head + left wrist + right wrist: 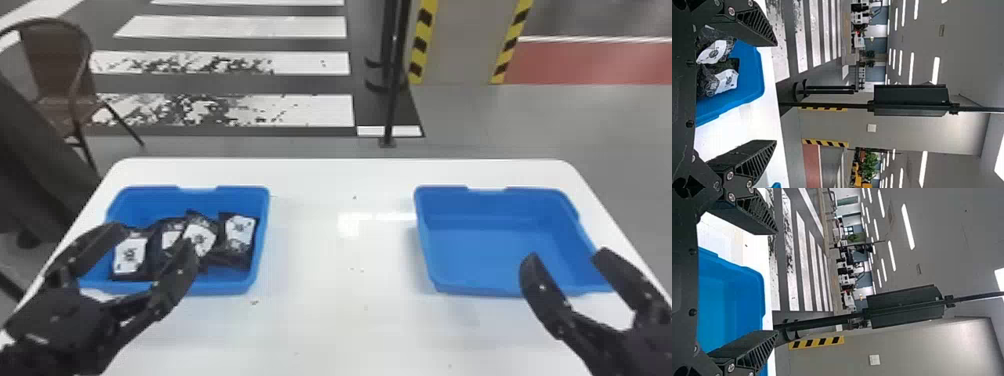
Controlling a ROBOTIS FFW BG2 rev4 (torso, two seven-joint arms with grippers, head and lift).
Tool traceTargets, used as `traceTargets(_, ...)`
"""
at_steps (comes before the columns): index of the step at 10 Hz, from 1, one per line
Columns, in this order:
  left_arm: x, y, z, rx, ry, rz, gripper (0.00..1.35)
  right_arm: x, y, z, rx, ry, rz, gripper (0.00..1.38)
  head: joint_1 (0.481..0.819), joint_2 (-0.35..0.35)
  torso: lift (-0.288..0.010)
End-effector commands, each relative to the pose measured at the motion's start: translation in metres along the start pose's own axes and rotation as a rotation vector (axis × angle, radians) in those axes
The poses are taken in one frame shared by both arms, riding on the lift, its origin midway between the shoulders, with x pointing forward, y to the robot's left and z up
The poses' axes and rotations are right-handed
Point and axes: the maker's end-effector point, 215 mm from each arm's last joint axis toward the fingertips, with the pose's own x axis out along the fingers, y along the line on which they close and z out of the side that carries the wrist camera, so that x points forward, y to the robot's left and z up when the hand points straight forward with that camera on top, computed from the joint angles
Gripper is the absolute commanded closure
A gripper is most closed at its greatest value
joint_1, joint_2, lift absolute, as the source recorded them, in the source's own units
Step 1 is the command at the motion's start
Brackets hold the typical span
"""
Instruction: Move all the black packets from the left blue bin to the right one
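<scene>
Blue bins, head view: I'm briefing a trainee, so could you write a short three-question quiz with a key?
1. Multiple choice: where do the black packets lie?
A) On the chair
B) Inside the left blue bin
C) On the floor

2. True or false: the left end effector has its fingers apart.

3. Fill in: the right blue bin stands on a ____ table.

Key: 1 B; 2 true; 3 white.
</scene>
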Motion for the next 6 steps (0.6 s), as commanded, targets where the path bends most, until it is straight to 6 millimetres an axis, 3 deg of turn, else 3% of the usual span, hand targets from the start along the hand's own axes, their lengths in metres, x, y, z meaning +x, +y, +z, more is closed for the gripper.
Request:
traceTargets(1, 0.0, 0.0, 0.0, -0.001, 0.0, 0.002, 0.16, 0.0, 0.0, 0.001, -0.001, -0.002, -0.001, 0.12, 0.695, 0.001, -0.14)
traceTargets(5, 0.014, 0.013, -0.011, 0.057, 0.069, 0.027, 0.16, 0.0, 0.001, -0.002, 0.006, 0.002, 0.002, 0.12, 0.695, 0.008, -0.14)
traceTargets(6, 0.021, 0.022, -0.022, 0.069, 0.126, 0.045, 0.16, 0.0, 0.001, -0.002, 0.006, 0.002, 0.002, 0.12, 0.695, 0.012, -0.14)
